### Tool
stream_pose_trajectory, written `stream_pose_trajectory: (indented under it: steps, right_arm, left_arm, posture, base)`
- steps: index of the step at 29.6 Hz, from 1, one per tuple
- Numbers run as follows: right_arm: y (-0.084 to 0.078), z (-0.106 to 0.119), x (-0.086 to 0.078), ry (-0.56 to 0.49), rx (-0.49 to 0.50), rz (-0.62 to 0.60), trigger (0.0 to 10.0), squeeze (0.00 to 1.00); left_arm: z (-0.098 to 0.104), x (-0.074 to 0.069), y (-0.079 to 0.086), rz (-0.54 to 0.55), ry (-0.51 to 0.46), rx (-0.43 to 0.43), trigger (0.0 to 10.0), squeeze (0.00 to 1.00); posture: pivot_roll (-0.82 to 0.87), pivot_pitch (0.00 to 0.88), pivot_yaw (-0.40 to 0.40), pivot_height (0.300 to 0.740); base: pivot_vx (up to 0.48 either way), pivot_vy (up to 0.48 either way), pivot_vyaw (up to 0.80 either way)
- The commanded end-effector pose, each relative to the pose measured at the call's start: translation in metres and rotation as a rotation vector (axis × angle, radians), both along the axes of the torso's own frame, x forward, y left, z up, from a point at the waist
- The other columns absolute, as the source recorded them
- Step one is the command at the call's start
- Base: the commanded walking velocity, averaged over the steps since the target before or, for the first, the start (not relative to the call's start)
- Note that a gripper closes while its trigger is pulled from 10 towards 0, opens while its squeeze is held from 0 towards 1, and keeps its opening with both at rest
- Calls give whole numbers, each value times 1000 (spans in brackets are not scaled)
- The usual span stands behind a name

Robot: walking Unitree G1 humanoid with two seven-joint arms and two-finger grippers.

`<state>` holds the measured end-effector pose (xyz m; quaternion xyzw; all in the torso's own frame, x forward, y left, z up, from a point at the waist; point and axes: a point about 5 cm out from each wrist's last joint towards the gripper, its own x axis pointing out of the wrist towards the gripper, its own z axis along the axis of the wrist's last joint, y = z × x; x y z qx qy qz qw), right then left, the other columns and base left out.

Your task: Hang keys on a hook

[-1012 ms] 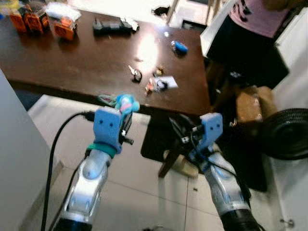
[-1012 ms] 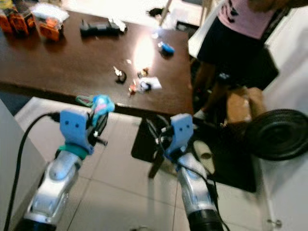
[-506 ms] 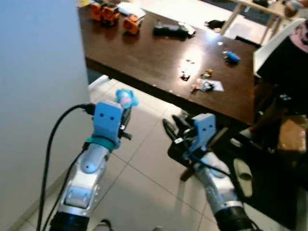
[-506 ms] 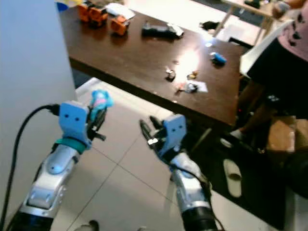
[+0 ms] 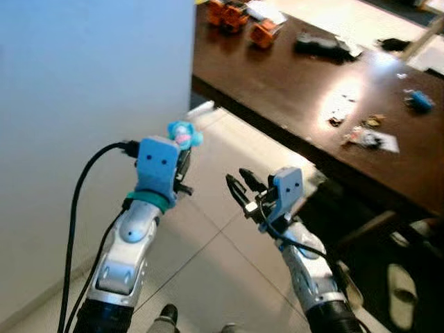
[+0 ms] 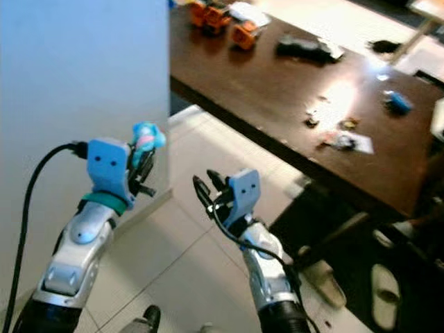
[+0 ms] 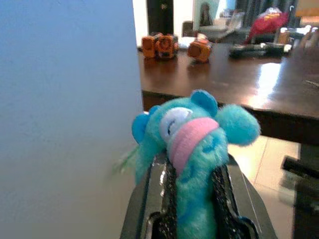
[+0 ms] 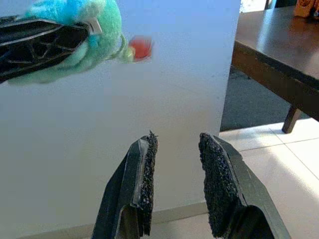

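Two claws: both raised in front of you, over the tiled floor (image 5: 229,270).
Keys: your left claw (image 5: 182,164) is clenched on the blue plush keychain (image 7: 192,149); its head pokes up past the fingers, and a small red piece (image 8: 141,48) hangs beside it. You cannot make out the metal keys themselves.
Right claw (image 8: 175,174): released, its fingers parted with nothing between them, just right of the left claw.
Wall (image 5: 83,104): a pale wall stands close on your left.
Desk (image 5: 291,90): dark wood, far right, carrying orange toy vehicles (image 5: 239,17), a black device (image 5: 320,46), a small blue object (image 5: 418,100) and small scattered bits (image 5: 368,135).
Floor, near right: a slipper (image 5: 401,295).
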<state>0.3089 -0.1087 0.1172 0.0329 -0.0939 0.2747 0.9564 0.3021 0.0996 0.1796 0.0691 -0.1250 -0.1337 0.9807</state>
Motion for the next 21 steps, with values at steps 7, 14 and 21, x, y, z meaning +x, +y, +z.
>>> stream_pose_trajectory:
  steps: [7, 14, 21]
  right_arm:
    - [1, -6, -2, 21, 3, -6, 10000, 0]
    - [1, -6, -2, 21, 6, -5, 10000, 0]
    - [1, -4, -1, 17, 10, -10, 10000, 0]
  left_arm:
    - [-11, -5, 1, -15, 11, 58, 10000, 0]
    - [-10, -5, 0, -18, 23, 35, 10000, 0]
    - [2, -1, -6, -7, -42, 38, 10000, 0]
  posture:
    - [-73, 79, -65, 740]
    - [-72, 81, -65, 740]
    - [-71, 82, -67, 740]
  base:
    - [0, 0, 794]
    - [0, 0, 794]
    - [0, 0, 788]
